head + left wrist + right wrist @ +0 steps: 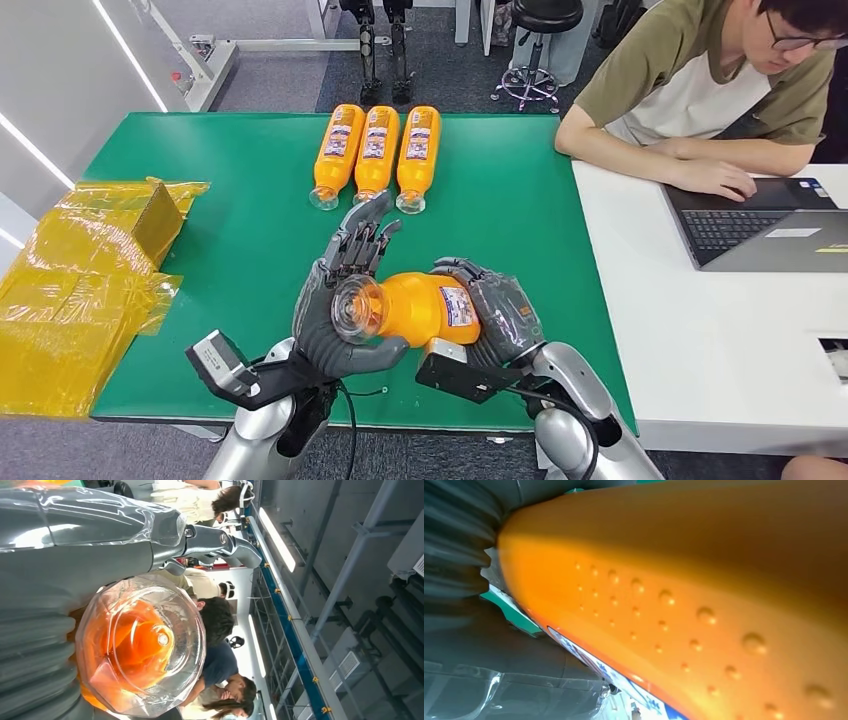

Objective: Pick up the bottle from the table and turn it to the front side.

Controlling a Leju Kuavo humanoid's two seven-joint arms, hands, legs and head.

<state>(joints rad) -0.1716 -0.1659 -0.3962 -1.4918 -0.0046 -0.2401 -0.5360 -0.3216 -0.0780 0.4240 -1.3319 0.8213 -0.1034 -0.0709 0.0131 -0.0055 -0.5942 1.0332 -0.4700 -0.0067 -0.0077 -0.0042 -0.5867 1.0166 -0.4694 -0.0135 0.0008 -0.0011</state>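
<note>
Orange bottle (pixel 420 308) held lying sideways above near edge of green table (pixel 250 230), long axis running left-right, clear cap toward left hand (pixel 340 310), label facing up-right near right hand (pixel 500 310). Right hand wrapped around label end, grasping bottle; left hand open around clear cap with thumb beneath and fingers (pixel 362 238) extended upward, not gripping bottle. Cap seen close as clear faceted cup (pixel 142 645); dimpled orange side (pixel 684 610) against right palm. Farther back, three orange bottles (pixel 376 152) lying side by side, caps toward robot. Yellow plastic-wrapped boxes (pixel 80 280) at left. Person (pixel 700 90) at white table (pixel 720 330) with laptop (pixel 770 225) at right.
</note>
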